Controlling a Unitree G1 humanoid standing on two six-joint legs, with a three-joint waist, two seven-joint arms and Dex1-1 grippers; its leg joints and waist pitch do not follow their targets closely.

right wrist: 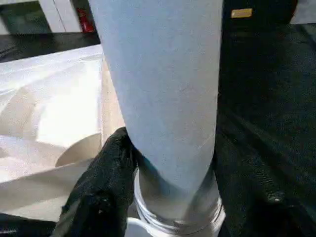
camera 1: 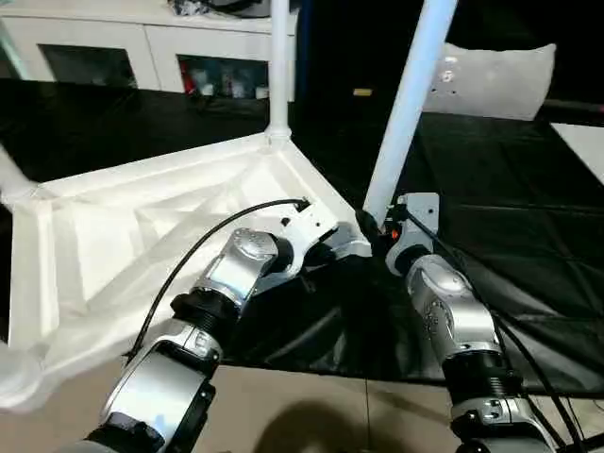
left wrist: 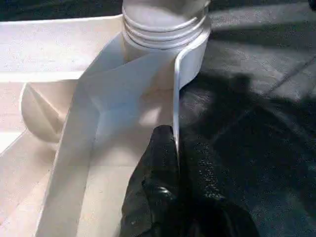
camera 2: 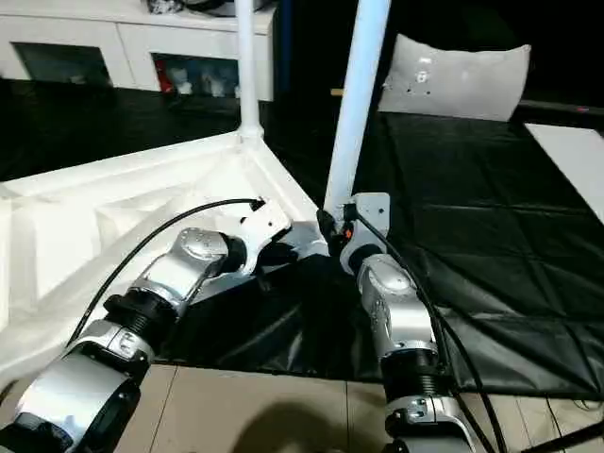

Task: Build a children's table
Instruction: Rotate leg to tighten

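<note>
Up close, right gripper [right wrist: 168,197] clasps leg [right wrist: 158,89] above threaded socket [left wrist: 165,24]

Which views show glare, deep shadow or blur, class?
Left eye view: the table top glares near-white, its ribs washed out, while the black mat swallows detail. Left wrist view: the left gripper is a dark, soft-edged mass on the rim. Right wrist view: the leg looms close and bluish, featureless.
</note>
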